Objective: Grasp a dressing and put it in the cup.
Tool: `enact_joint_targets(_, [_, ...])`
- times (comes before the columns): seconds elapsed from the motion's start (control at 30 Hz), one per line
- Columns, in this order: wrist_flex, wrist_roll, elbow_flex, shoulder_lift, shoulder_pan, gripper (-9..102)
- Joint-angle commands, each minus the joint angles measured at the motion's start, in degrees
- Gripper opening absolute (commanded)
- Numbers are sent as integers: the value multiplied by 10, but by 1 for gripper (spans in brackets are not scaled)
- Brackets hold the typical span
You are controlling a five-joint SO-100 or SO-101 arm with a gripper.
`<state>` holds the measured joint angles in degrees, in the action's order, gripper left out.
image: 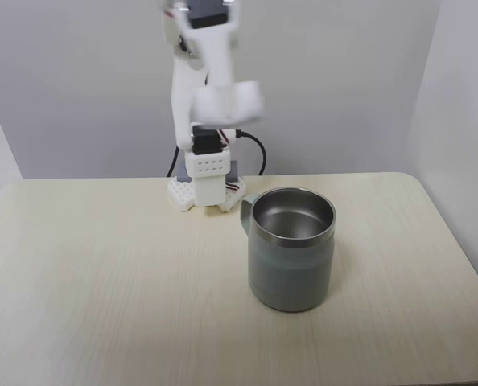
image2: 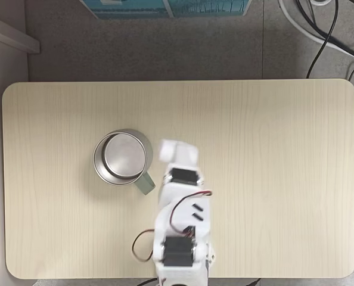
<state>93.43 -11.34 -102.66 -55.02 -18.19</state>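
The cup (image: 291, 277) is a grey-green metal mug with a shiny steel rim, standing upright right of the table's middle, its handle turned toward the arm's base. From above, the cup (image2: 96, 161) shows a bare steel interior. My gripper (image: 227, 103) is a white motion-blurred shape held high above the table, up and to the left of the cup. In the view from above, the gripper (image2: 178, 152) hovers just right of the cup's rim, apart from it. The blur hides how its jaws stand. The dressing is hidden or out of view.
The arm's white base (image: 207, 181) sits at the table's far edge, with a black cable behind it. From above, the base (image2: 180, 250) is at the bottom edge. The pale wood table (image2: 272, 179) has rounded corners. Grey walls enclose the back and sides.
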Motion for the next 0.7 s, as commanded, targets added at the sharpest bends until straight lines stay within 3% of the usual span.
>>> enact_joint_targets(0.0, [-32,23,30,1,-49,0])
enact_joint_targets(0.6, [-88,155,180,-163,-176,0])
enact_joint_targets(0.67, [-91,163,193,-162,-178,4])
